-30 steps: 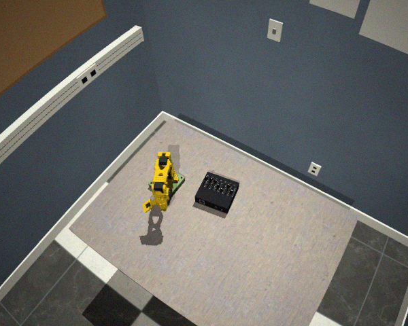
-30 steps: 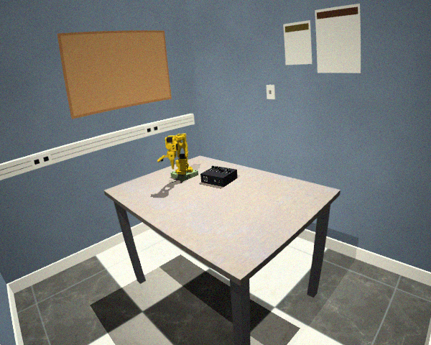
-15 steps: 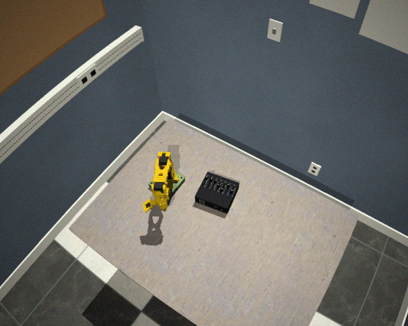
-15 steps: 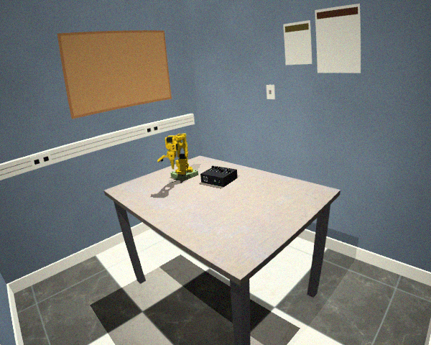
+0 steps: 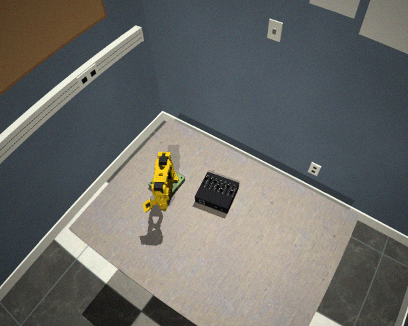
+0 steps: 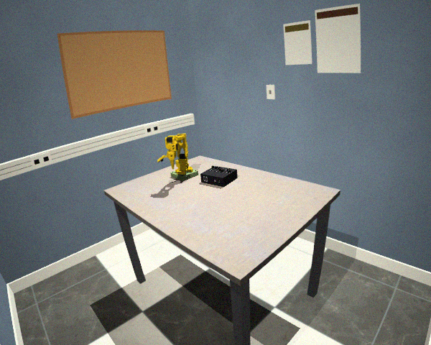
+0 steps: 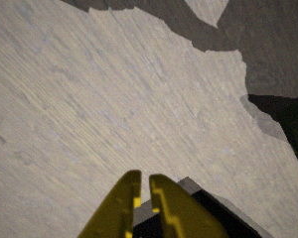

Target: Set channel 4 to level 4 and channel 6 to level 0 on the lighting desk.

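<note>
The black lighting desk (image 5: pixel 216 193) (image 6: pixel 218 175) sits on the table to the right of the arm. A row of several faders (image 5: pixel 219 183) runs along its top; their levels are too small to read. My yellow gripper (image 5: pixel 147 206) (image 6: pixel 163 159) (image 7: pixel 142 179) is shut and empty. It hangs above bare table just in front of the arm's base. In the wrist view only a dark corner of the desk (image 7: pixel 228 219) shows, at the bottom edge behind the fingers.
The arm stands on a green base plate (image 5: pixel 179 181) (image 6: pixel 189 174) near the far left of the wooden table (image 5: pixel 249 245) (image 6: pixel 227 215) (image 7: pixel 89 99). The arm's shadow (image 5: pixel 152 231) falls on the table towards the front.
</note>
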Robot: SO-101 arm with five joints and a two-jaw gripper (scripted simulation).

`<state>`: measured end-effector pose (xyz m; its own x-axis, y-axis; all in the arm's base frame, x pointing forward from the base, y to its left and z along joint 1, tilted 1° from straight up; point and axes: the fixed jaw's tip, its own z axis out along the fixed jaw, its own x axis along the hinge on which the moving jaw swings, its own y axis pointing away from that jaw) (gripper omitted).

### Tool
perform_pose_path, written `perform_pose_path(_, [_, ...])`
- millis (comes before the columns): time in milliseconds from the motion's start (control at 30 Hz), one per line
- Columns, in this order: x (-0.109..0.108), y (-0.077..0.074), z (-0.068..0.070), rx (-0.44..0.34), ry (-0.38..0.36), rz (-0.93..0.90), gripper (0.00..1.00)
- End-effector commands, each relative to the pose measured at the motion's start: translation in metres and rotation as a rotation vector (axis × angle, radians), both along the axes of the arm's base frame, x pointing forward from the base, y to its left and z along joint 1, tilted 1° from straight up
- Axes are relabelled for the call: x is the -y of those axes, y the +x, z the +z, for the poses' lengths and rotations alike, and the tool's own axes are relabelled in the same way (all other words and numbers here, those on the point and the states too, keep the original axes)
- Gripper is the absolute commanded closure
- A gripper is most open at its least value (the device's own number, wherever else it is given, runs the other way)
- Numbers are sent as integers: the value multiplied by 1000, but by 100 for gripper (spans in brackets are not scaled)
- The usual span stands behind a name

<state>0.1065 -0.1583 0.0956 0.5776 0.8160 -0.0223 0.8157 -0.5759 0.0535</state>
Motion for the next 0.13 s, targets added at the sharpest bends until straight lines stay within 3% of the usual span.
perform_pose_path(0, [0,-2,-2,-9,16,-17,100])
perform_pose_path(100, [0,-2,-2,-9,16,-17,100])
